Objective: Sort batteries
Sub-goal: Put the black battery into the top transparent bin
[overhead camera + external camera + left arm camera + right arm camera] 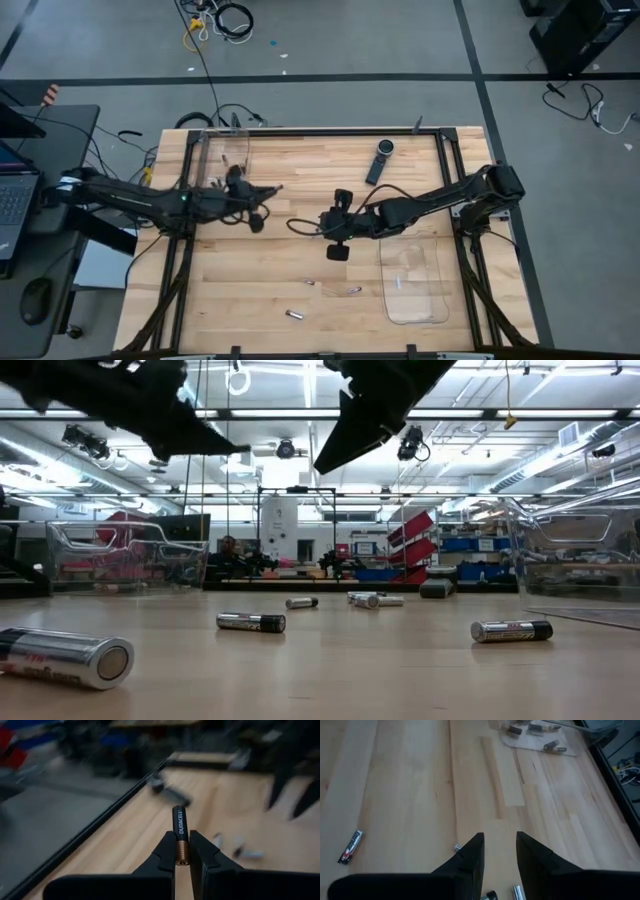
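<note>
My left gripper [262,190] hangs above the table's left half, shut on a black and copper Duracell battery [179,827]. My right gripper [499,851] is open above the table's middle [322,226], with loose batteries on the wood showing between its fingers. Several loose batteries lie on their sides on the wood near the front edge [350,291], [295,315]; the low view shows them too [250,622], [510,630], [65,657]. Others lie under the right gripper [351,846], [457,848]. In the low view both arms show only as dark shapes at the top. My left gripper pinches the battery's copper-coloured end [181,851] between its two fingers. The battery lies along the fingers and sticks out past their tips, black end [178,812] foremost. It is lifted clear of the table, close to level, and points toward the table's right side.
A clear bin [222,155] stands at the far left corner and holds a few batteries [535,729]. Another clear bin [415,285] stands at the near right. A long black remote-like device [380,160] lies at the far edge. Black frame rails run along the table's sides.
</note>
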